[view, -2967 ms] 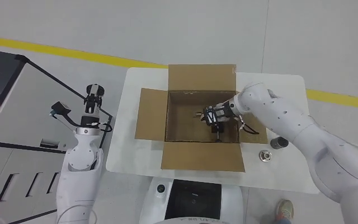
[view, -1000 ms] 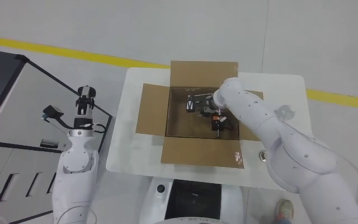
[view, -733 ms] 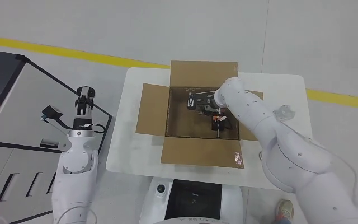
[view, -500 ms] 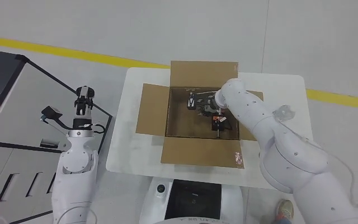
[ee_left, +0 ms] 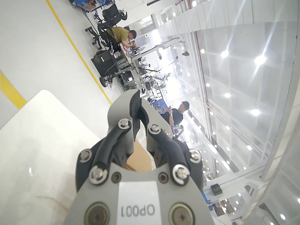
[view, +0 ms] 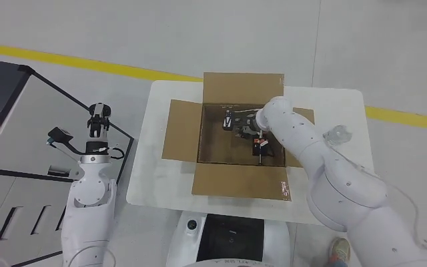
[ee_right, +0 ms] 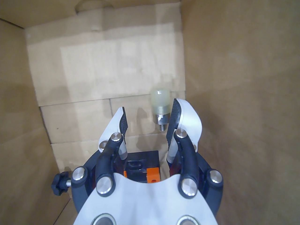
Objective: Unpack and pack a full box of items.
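The right pincer (ee_right: 150, 115) (view: 230, 122) hangs released, fingers spread, down inside the box (ee_right: 234, 66) (view: 240, 87) towards its far wall. A pale bulb (ee_right: 160, 105) with a metal thread lies on the box floor just beyond the tips, nearer one finger and not gripped. A black-and-orange block (ee_right: 141, 165) lies on the box floor beneath the pincer's base, and a black knob (ee_right: 59, 181) sits by a side wall. The box stands flaps open on the white desk (view: 327, 107). The left pincer (ee_left: 138, 104) (view: 98, 110) is clenched on nothing, well outside the box, off the desk's edge.
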Motion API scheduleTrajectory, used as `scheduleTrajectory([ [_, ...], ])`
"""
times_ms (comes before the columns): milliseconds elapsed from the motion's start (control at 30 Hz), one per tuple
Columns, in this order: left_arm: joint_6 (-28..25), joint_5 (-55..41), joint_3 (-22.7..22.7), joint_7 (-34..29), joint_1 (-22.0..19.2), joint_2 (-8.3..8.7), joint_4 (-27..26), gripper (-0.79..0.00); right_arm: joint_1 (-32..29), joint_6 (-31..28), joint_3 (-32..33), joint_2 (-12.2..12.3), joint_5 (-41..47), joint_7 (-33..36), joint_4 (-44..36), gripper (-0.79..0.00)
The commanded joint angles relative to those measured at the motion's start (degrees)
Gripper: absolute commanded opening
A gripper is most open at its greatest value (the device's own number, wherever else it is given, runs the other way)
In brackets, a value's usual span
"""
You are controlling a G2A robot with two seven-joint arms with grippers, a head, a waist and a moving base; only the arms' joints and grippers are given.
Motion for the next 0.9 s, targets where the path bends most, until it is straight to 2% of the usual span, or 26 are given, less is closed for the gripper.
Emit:
scheduleTrajectory([
  [0, 0.0, -0.1, 0.0, 0.0, 0.0, -0.01, 0.0, -0.785, -0.2, 0.7, -0.1, -0.1, -0.5, -0.5, -0.1, -0.431],
  [133, 0.2, -0.1, -0.2, -0.1, 0.0, -0.02, 0.0, -0.785, -0.7, 4.4, -0.4, -0.3, -2.2, -2.7, 0.1, -0.403],
  [200, 0.3, 0.1, -0.1, 0.0, 0.0, -0.04, 0.1, -0.785, -1.0, 4.1, -0.3, -0.3, -2.2, -3.3, 0.4, -0.397],
  [233, 0.3, 0.1, 0.0, 0.0, 0.0, -0.05, 0.2, -0.785, -1.0, 3.7, -0.3, -0.4, -2.4, -3.3, 0.3, -0.262],
  [267, 0.3, 0.1, 0.0, 0.1, -0.1, -0.06, 0.2, -0.785, -1.1, 3.2, -0.4, -0.4, -2.7, -3.4, 0.4, -0.077],
  [300, 0.4, 0.1, 0.0, 0.1, -0.1, -0.07, 0.2, -0.785, -1.1, 3.2, -0.4, -0.4, -2.7, -3.4, 0.4, 0.0],
  [467, 0.3, 0.6, 0.1, 0.1, 0.0, -0.1, 0.1, -0.631, -1.1, 3.2, -0.4, -0.4, -2.7, -3.4, 0.4, 0.0],
  [567, 0.1, 1.0, 0.2, 0.4, 0.1, -0.14, 0.0, -0.471, -1.1, 3.2, -0.4, -0.4, -2.7, -3.4, 0.4, 0.0],
  [600, 0.0, 1.2, 0.3, 0.4, 0.2, -0.15, -0.1, -0.326, -1.1, 3.2, -0.4, -0.4, -2.7, -3.4, 0.4, 0.0],
  [633, 0.0, 1.2, 0.3, 0.4, 0.2, -0.15, -0.1, -0.114, -1.1, 3.2, -0.4, -0.4, -2.7, -3.4, 0.4, 0.0],
  [867, 0.0, 1.2, 0.3, 0.4, 0.2, -0.15, -0.1, -0.114, -1.1, 3.2, -0.4, -0.4, -2.7, -3.4, 0.4, 0.0],
])
